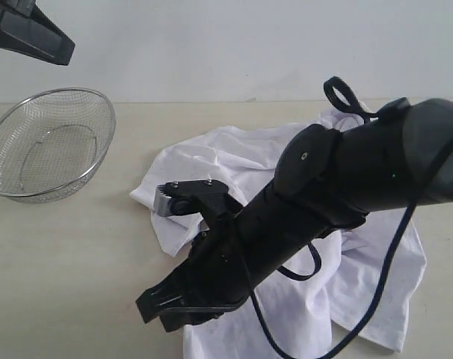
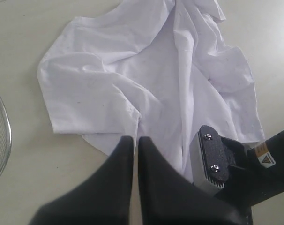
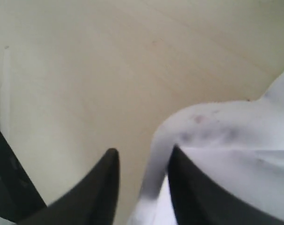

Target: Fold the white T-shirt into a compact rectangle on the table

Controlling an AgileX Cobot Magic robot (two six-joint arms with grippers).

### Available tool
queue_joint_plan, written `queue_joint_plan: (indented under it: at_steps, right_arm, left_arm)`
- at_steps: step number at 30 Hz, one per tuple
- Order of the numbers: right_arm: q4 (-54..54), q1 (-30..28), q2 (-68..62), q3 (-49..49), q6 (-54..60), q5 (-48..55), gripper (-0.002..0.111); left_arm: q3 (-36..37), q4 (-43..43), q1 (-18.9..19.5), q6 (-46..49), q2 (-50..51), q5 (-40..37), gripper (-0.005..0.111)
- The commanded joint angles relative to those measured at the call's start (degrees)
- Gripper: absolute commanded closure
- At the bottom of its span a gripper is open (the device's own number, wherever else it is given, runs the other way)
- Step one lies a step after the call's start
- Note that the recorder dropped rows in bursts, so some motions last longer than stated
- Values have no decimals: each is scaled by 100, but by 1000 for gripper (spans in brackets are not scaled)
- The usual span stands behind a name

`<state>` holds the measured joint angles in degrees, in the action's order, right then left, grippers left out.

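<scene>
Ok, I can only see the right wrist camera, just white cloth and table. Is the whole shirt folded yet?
Observer: No, the white T-shirt lies crumpled and spread on the table.
Operator: Is anything else on there?
Observer: A wire-mesh bowl stands apart from the shirt, on the left arm's side.
Operator: What's that arm doing?
Observer: The left gripper is raised off the table, jaws shut, holding nothing.

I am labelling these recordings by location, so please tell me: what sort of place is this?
Probably a robotics lab bench: a black robot arm reaches over a pale beige table against a bare white wall, with a crumpled white T-shirt and a silver wire-mesh bowl on it.
</scene>
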<state>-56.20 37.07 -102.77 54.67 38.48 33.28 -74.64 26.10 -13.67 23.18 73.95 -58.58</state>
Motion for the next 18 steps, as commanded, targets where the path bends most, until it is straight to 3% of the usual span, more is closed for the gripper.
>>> queue_joint_plan:
  at_steps: [1, 2, 6, 8, 12, 15, 18]
  right_arm:
    - [15, 4, -22, 68, 111, 167, 51]
    - [41, 4, -22, 68, 81, 213, 48]
    - [435, 4, 280, 68, -228, 250, 61]
    - [1008, -43, 592, 68, -685, 113, 61]
    - [2333, -820, 1338, 68, -1981, 487, 61]
    - [3703, -1861, 1629, 68, -3244, 1292, 61]
    - [3881, -2205, 1618, -49, -3378, 1464, 61]
  left_arm:
    - [12, -22, 8, 39, -43, 19, 102]
    - [12, -22, 8, 39, -43, 19, 102]
    - [12, -22, 8, 39, -43, 19, 102]
    - [12, -22, 8, 39, -43, 19, 102]
    - [12, -22, 8, 39, -43, -30, 102]
    - [12, -22, 8, 39, -43, -30, 102]
    - [12, -22, 8, 39, -43, 22, 102]
